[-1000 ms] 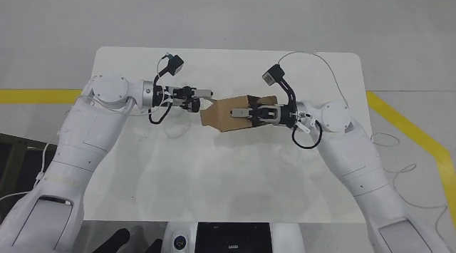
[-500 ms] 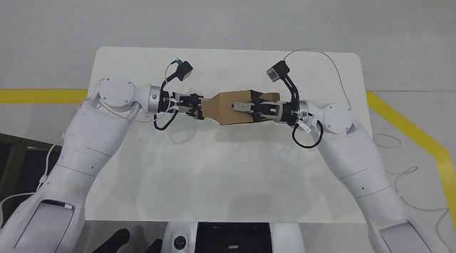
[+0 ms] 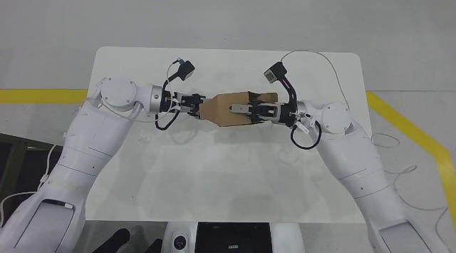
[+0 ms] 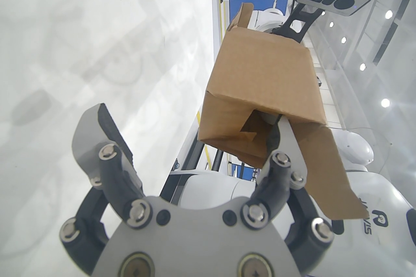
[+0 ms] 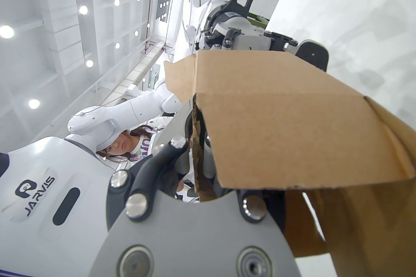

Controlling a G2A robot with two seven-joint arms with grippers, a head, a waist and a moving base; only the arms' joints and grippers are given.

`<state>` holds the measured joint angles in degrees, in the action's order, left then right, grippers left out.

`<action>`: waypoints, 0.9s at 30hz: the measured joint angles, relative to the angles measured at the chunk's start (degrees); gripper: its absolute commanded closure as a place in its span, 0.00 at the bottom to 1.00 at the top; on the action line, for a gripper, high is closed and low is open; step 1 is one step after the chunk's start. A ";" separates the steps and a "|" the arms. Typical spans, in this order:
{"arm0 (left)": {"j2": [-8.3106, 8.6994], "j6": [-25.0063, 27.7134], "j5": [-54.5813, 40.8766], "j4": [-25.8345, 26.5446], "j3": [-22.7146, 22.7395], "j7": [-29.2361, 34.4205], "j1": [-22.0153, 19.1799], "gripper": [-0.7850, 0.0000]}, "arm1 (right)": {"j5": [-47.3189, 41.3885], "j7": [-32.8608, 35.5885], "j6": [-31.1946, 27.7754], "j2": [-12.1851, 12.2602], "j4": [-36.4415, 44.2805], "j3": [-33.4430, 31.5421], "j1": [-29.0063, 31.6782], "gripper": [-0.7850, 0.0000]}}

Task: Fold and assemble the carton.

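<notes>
Looking at this from the robot's side, the carton (image 3: pixel 226 107) is hanging in the air over the middle of the bench (image 3: pixel 214 174), pinned between the two arms, not resting on anything. The left gripper (image 3: pixel 197 103) has its fingers (image 4: pixel 104 132) spread wide: one is poked into the open end of the carton, the other is out in free air beside it. My guess is it's pushing the walls out from inside to square the thing up, not grabbing it. The right gripper (image 3: pixel 247 110) sits at the other end, clamped on a carton wall with one finger inside and one outside, so that's the arm actually carrying it. The carton itself is plain brown cardboard, already popped into a rough tube shape, a bit skewed. The left end isn't closed, one long loose flap (image 4: pixel 325 174) sticks out past the left gripper, and a smaller flap (image 4: pixel 242 15) stands up at the far end. Past the bench, a yellow line (image 3: pixel 35 96) runs along the floor.
</notes>
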<state>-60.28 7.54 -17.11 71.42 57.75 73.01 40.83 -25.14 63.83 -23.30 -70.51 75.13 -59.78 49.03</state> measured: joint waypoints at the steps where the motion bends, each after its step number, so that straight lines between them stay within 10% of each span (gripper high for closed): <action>1: 0.00 0.00 -0.04 -0.02 0.03 0.03 -0.01 0.00 | 0.06 -0.19 -0.09 0.01 -0.12 -0.10 -0.03 1.00; 27: 1.89 -2.17 6.13 5.12 4.29 -3.31 2.94 0.00 | 16.19 -10.46 7.24 1.63 2.63 -3.18 1.99 1.00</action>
<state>-58.40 5.37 -10.98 76.54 62.04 69.70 43.77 -8.95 53.37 -16.06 -68.88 77.75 -62.96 51.01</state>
